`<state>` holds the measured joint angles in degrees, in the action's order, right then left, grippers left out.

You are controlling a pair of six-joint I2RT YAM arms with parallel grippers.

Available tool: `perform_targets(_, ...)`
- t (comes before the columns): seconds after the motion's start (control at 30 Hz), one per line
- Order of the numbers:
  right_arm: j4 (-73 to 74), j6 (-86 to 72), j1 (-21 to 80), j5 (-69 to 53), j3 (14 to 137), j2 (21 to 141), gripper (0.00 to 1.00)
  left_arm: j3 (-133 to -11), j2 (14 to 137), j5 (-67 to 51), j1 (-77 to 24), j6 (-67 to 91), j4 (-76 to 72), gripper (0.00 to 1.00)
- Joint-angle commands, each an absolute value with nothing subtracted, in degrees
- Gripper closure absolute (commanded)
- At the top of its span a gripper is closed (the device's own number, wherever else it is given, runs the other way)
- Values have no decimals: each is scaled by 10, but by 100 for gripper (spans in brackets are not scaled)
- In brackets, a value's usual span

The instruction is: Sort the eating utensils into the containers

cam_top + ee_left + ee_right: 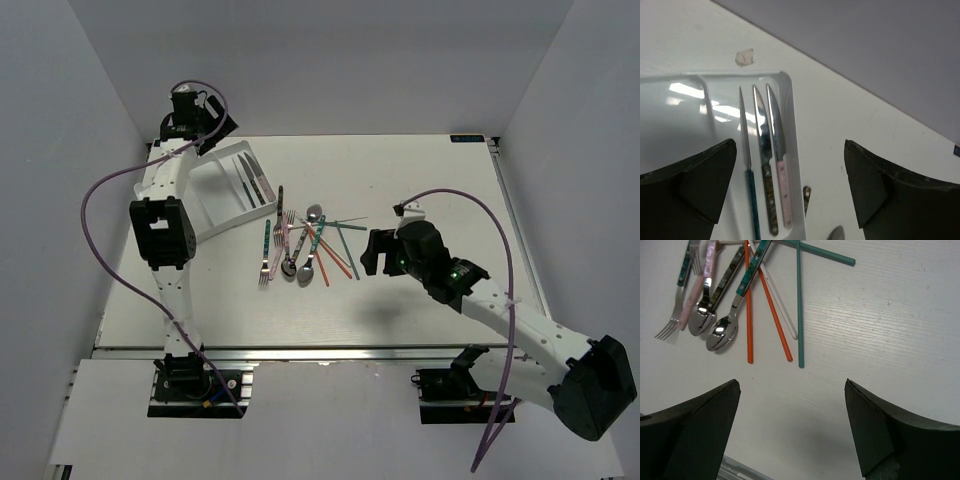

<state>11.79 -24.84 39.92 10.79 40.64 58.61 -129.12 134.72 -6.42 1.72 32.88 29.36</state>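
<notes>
The white cutlery tray (215, 195) lies at the back left. Its right-hand compartment holds three knives (252, 181) with teal (752, 200), dark (769, 197) and pink (783, 187) handles. My left gripper (212, 124) hovers open and empty over the tray's far end (788, 142). Loose forks, spoons and chopsticks lie in a pile (303, 245) at mid-table. My right gripper (372, 254) hangs open and empty just right of the pile (791, 382). Ahead of it lie two orange chopsticks (749, 315), two teal ones (799, 305), two spoons (722, 336) and forks (676, 315).
A dark-handled fork (279, 204) lies on the table just right of the tray, its end showing in the left wrist view (806, 195). A scrap of tape (744, 57) sticks to the table beyond the tray. Grey walls close in at the back and sides. A metal rail (300, 350) runs along the near edge.
</notes>
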Motion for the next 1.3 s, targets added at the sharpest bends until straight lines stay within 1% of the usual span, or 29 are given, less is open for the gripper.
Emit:
perform_targets(0.0, 102, -225, 395, 101, 437, 634, 11, -1238, 1213, -58, 17, 338, 304, 2)
perform_targets(0.03, 107, -225, 394, 107, 443, 648, 11, -1208, 1147, -48, 17, 346, 304, 2)
perform_targets(0.1, 117, -224, 394, 128, 464, 691, 11, -1129, 1067, -40, 17, 355, 293, 2)
perform_targets(0.13, 123, -218, 395, 133, 471, 703, 12, -1037, 1023, -35, 17, 359, 280, 2)
perform_targets(0.17, 125, -214, 395, 134, 488, 727, 13, -990, 930, -29, 17, 359, 259, 2)
perform_targets(0.2, 127, -208, 396, 134, 497, 741, 17, -944, 884, -24, 17, 358, 249, 2)
perform_targets(0.23, 127, -204, 396, 131, 508, 755, 21, -860, 838, -22, 17, 347, 237, 2)
perform_targets(0.27, 127, -189, 396, 129, 519, 786, 26, -823, 756, -11, 16, 339, 229, 2)
perform_targets(0.3, 128, -183, 396, 121, 541, 805, 38, -790, 718, -8, 16, 331, 229, 2)
perform_targets(0.33, 131, -178, 396, 116, 556, 822, 44, -730, 684, 6, 17, 310, 235, 2)
perform_targets(0.37, 133, -164, 396, 112, 569, 859, 48, -699, 622, 20, 17, 301, 232, 2)
perform_targets(0.4, 134, -158, 396, 105, 595, 878, 54, -668, 593, 25, 17, 290, 230, 2)
perform_targets(0.43, 134, -156, 396, 105, 605, 894, 55, -639, 564, 38, 16, 280, 230, 2)
perform_targets(0.47, 129, -153, 396, 105, 614, 925, 58, -581, 537, 46, 16, 277, 226, 2)
perform_targets(0.5, 128, -145, 396, 103, 633, 941, 60, -553, 492, 52, 17, 273, 223, 2)
perform_targets(0.63, 136, -134, 396, 81, 680, 1023, 62, -450, 427, 47, 17, 254, 229, 2)
perform_targets(0.7, 138, -130, 396, 67, 692, 1042, 62, -429, 418, 48, 16, 247, 230, 2)
perform_targets(0.83, 137, -129, 395, 82, 706, 1079, 63, -417, 417, 22, 15, 247, 224, 2)
perform_targets(0.97, 131, -129, 396, 89, 706, 1091, 68, -412, 427, 1, 12, 249, 217, 2)
perform_targets(1.0, 129, -130, 396, 88, 704, 1092, 72, -412, 429, 1, 11, 249, 218, 2)
perform_targets(1.03, 128, -132, 395, 86, 703, 1094, 74, -412, 430, 1, 10, 249, 218, 2)
perform_targets(1.13, 130, -135, 395, 83, 700, 1100, 87, -411, 427, 1, 9, 249, 216, 2)
perform_targets(1.17, 131, -136, 395, 78, 698, 1101, 93, -411, 426, -8, 9, 249, 216, 2)
perform_targets(1.27, 132, -143, 395, 77, 694, 1092, 100, -404, 427, -50, 9, 250, 206, 2)
